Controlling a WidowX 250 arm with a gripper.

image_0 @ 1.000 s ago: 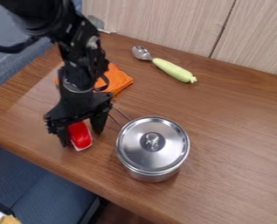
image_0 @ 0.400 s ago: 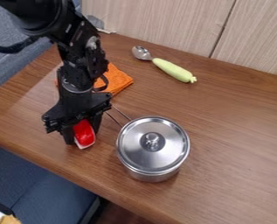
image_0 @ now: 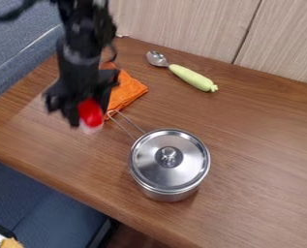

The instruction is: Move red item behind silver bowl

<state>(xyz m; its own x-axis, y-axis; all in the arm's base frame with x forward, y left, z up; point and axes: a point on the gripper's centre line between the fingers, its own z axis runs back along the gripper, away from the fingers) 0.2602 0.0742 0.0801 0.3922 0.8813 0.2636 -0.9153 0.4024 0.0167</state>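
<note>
The black gripper (image_0: 89, 116) hangs over the left part of the table, shut on the red item (image_0: 91, 114), which has a whitish lower edge. Both are blurred and look raised off the wood. To their lower right stands the silver pot (image_0: 168, 162) with its lid on, its wire handle pointing up and left towards the gripper. The red item is apart from the pot.
An orange cloth (image_0: 126, 91) lies just right of the arm, beside the pot's handle end. Further back is a spoon with a pale green handle (image_0: 193, 77). A wooden panel (image_0: 181, 24) borders the table (image_0: 259, 160) at the back.
The fingers have closed in on the red item. Gripper and red item have then moved up in the view together, uncovering more of the orange cloth and the pot's handle. The pot has stayed put.
</note>
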